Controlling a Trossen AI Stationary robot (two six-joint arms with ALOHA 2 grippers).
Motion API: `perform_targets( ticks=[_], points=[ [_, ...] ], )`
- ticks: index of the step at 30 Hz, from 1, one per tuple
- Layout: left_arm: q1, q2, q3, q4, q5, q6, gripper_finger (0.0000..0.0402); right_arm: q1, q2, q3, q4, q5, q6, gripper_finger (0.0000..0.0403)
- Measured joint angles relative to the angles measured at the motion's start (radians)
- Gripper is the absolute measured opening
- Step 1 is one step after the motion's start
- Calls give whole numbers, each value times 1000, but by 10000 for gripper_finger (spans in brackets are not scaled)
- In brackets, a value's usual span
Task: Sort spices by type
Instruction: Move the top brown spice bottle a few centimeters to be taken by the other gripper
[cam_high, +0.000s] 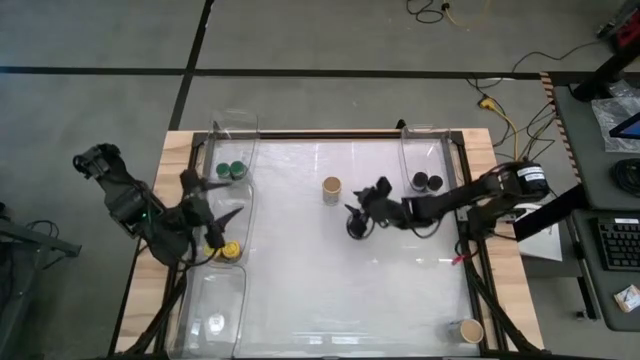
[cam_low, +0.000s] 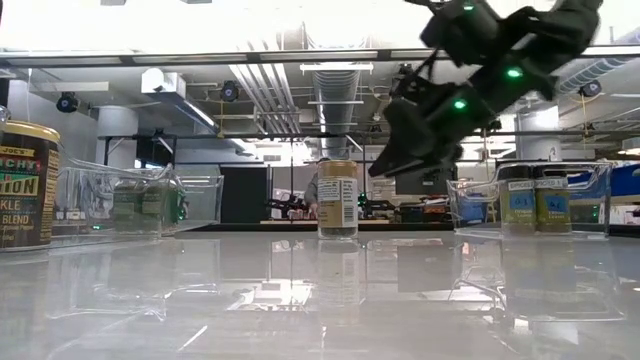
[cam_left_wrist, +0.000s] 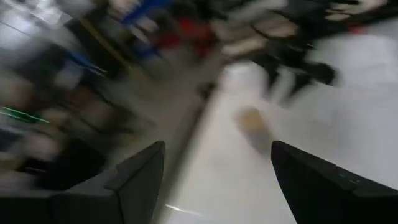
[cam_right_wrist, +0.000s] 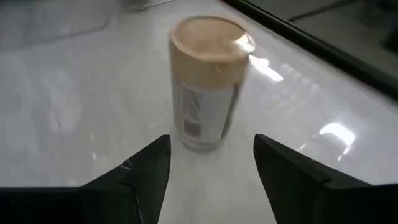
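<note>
A tan-lidded spice jar (cam_high: 331, 188) (cam_right_wrist: 208, 81) stands upright on its base on the white table, mid-table toward the far side. My right gripper (cam_high: 358, 212) (cam_right_wrist: 211, 165) is open just to the right of it and nearer the front; the jar stands ahead of the fingertips, not between them. My left gripper (cam_high: 213, 205) (cam_left_wrist: 217, 168) is open and holds nothing, raised over the left bins. Two green-lidded jars (cam_high: 231, 169) stand in the far-left bin, two yellow-lidded jars (cam_high: 230, 248) in the middle-left bin, and two black-lidded jars (cam_high: 427, 181) in the far-right bin.
Clear plastic bins line the left edge (cam_high: 222, 300) and the far right corner (cam_high: 425, 140). Another tan-lidded jar (cam_high: 467, 330) stands at the near right corner. The middle and near part of the table (cam_high: 340, 290) is bare white surface.
</note>
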Motion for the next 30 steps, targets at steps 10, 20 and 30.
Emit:
perform_targets(
  ticks=[10,20,30],
  points=[
    [182,13,-31,198,-198,224,276,-172,14,278,-460,-47,-379,201],
    [571,40,-140,435,231,323,276,-358,118,289,-285,-279,-609,198],
    [742,147,-352,1028,518,537,276,-390,221,288,-215,-530,-607,194]
  ],
)
